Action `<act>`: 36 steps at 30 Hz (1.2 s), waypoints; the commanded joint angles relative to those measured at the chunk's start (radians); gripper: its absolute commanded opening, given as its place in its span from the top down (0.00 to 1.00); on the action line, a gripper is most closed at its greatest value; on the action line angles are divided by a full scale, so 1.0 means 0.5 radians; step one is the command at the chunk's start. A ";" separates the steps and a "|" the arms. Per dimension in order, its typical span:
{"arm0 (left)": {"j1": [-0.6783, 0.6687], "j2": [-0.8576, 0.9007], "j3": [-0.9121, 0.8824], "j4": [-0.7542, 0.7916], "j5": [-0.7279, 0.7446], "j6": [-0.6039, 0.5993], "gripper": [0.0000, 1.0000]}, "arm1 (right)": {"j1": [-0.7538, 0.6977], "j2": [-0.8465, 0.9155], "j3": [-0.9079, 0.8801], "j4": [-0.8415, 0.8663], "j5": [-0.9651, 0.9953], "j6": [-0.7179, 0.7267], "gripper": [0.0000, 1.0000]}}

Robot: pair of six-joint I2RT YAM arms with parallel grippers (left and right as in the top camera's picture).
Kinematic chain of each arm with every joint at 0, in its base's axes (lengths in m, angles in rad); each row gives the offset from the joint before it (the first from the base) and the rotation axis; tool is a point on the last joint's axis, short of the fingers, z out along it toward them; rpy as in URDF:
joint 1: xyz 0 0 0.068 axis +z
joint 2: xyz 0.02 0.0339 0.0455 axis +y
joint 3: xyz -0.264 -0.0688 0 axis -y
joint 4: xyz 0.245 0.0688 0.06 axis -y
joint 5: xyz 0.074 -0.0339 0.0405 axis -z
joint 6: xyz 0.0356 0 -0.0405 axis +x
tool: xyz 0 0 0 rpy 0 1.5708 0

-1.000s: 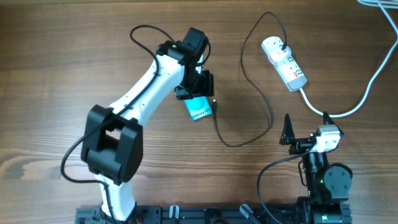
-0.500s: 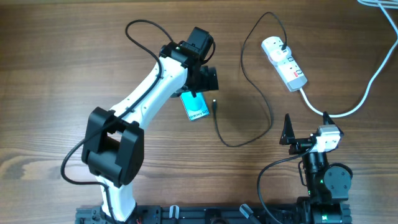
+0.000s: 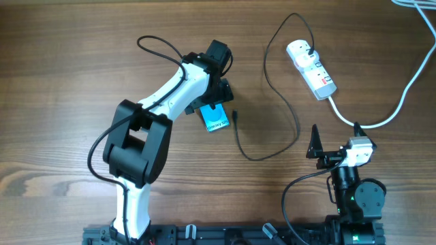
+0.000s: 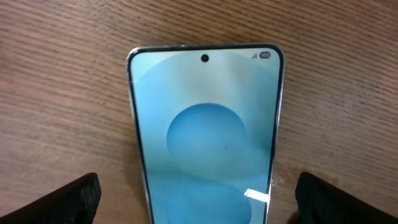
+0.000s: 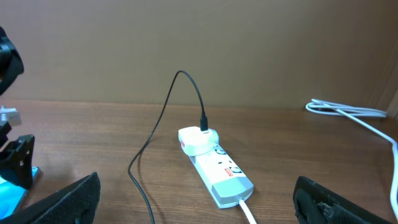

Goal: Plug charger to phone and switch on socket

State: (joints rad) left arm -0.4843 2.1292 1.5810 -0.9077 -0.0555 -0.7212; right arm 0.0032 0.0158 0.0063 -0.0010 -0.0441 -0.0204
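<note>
The phone [image 3: 216, 122] lies flat on the wood table with its teal-blue screen lit. It fills the middle of the left wrist view [image 4: 208, 137]. My left gripper [image 3: 216, 97] hovers over the phone's far end. It is open [image 4: 199, 202], with one finger on each side of the phone and not touching it. The charger's black cable [image 3: 297, 129] runs from a white adapter in the socket [image 3: 311, 67] in a loop to its plug tip [image 3: 234, 116], which lies just right of the phone. My right gripper [image 3: 317, 148] is open [image 5: 199, 208] and empty, well short of the socket [image 5: 216, 167].
The socket's thick white lead [image 3: 388, 119] curves off to the table's right edge and also shows in the right wrist view [image 5: 351, 112]. The black cable [image 5: 155, 140] crosses the table between the right gripper and the left arm [image 5: 12, 155].
The left arm's elbow has swung right and its wrist has turned over the phone. The phone has shifted slightly on the table. The right arm has not moved.
</note>
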 commanded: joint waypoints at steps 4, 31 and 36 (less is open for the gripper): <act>-0.030 0.079 -0.013 0.060 -0.035 -0.041 0.00 | -0.009 -0.009 -0.002 0.005 0.004 0.025 0.00; -0.031 0.185 -0.013 -0.063 0.070 -0.149 0.30 | -0.009 -0.009 -0.002 0.005 0.004 0.026 0.00; -0.016 0.179 -0.011 -0.087 0.074 -0.145 0.30 | -0.009 -0.009 -0.002 0.005 0.004 0.026 0.00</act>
State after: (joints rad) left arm -0.4973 2.1765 1.5848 -0.9390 -0.0139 -0.7887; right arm 0.0029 0.0158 0.0063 -0.0010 -0.0441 -0.0204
